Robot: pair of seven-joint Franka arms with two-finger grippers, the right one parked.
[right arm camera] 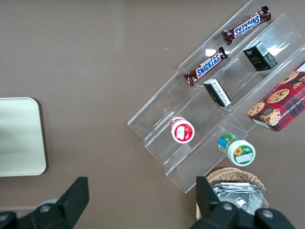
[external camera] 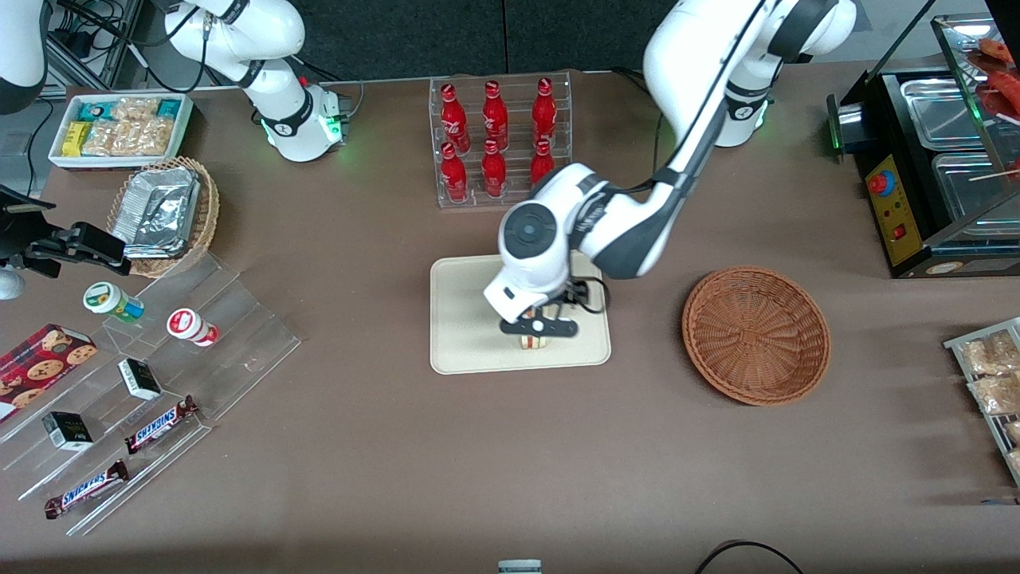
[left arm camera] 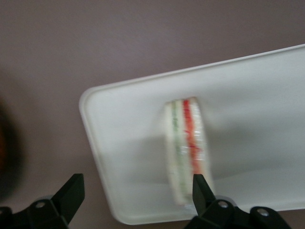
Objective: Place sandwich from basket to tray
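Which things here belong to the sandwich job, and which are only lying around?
Job things:
sandwich, lying on the tray
tray
basket, nothing visible in it
gripper, open above the sandwich

Lying around:
red bottles
Snickers bars
cookie box
foil packets

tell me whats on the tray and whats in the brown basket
The sandwich lies on the tray, the open gripper just above it. The basket holds nothing. The arm covers part of the tray.

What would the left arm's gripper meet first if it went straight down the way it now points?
Probably the triangular beige-bread sandwich lying on the flat cream rectangular tray. The gripper hangs right above it, fingers open, though how high above is unclear.
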